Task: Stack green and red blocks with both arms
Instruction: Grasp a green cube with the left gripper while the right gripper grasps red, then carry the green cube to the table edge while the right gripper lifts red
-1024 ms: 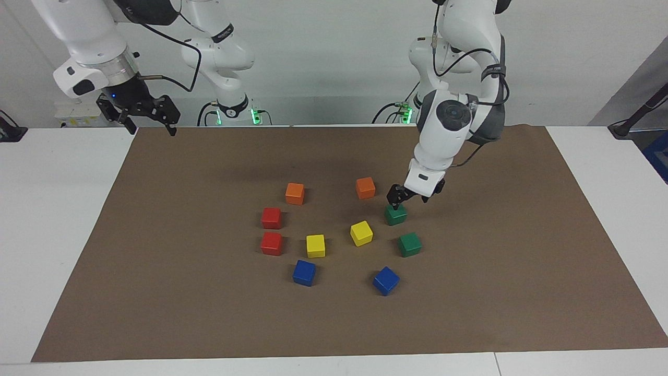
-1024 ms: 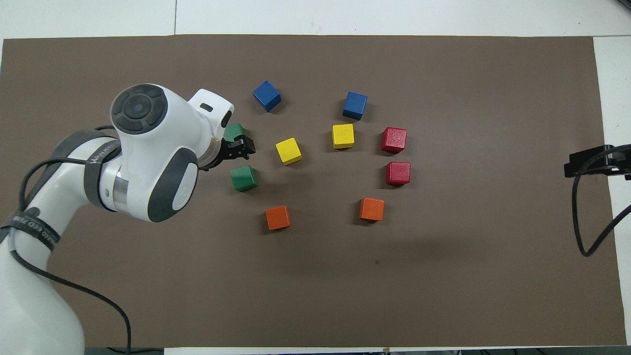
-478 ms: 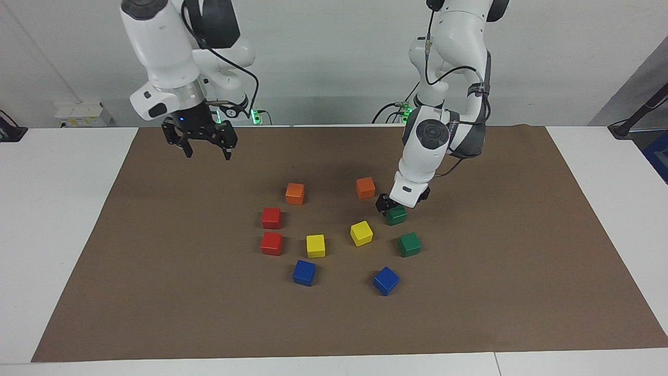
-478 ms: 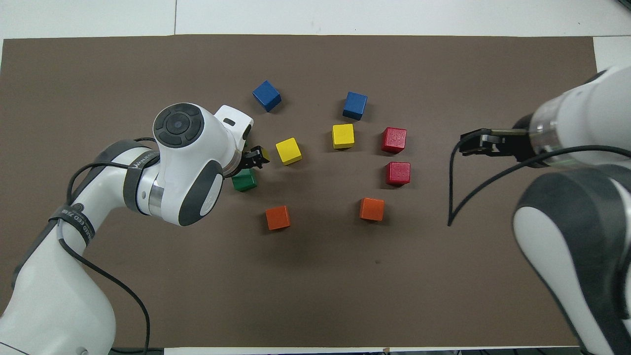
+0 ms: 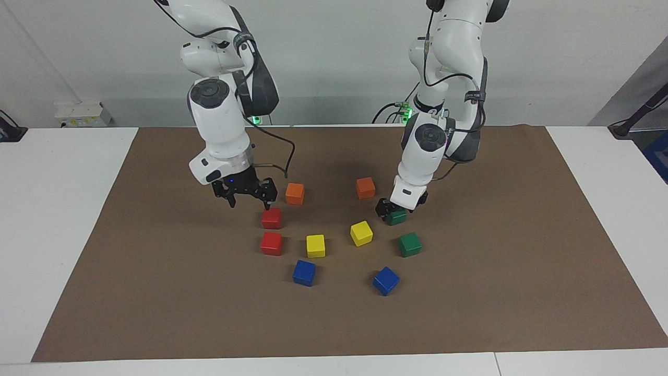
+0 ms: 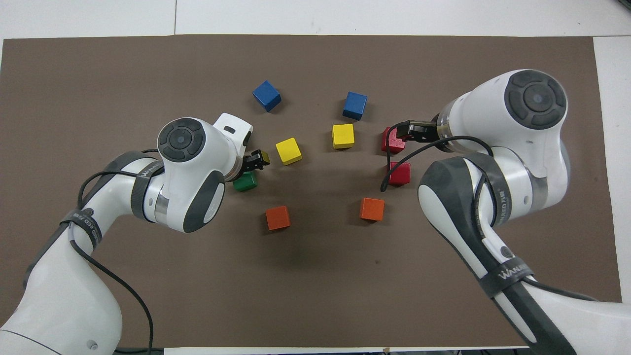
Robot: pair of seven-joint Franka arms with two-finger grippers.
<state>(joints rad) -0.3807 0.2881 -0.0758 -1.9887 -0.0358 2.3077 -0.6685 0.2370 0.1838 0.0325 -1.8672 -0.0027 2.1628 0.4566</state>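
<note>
Two green blocks lie toward the left arm's end: one (image 5: 397, 216) (image 6: 245, 182) nearer the robots, one (image 5: 410, 244) farther, hidden under the left wrist in the overhead view. My left gripper (image 5: 390, 211) (image 6: 257, 159) is open and down at the nearer green block, with a dark finger beside it. Two red blocks (image 5: 272, 218) (image 5: 272, 243) lie toward the right arm's end, seen from overhead as the nearer (image 6: 400, 173) and the farther (image 6: 392, 143). My right gripper (image 5: 251, 201) (image 6: 403, 130) hangs open and empty over the mat, high above the farther red block.
On the brown mat (image 5: 156, 292) between the green and red blocks sit two orange cubes (image 5: 295, 193) (image 5: 365, 187), two yellow cubes (image 5: 315, 245) (image 5: 361, 233) and two blue cubes (image 5: 304, 272) (image 5: 386, 280).
The right arm swung in from the table's corner and came down above the red blocks. The left gripper sank a little lower onto the nearer green block. No block moved.
</note>
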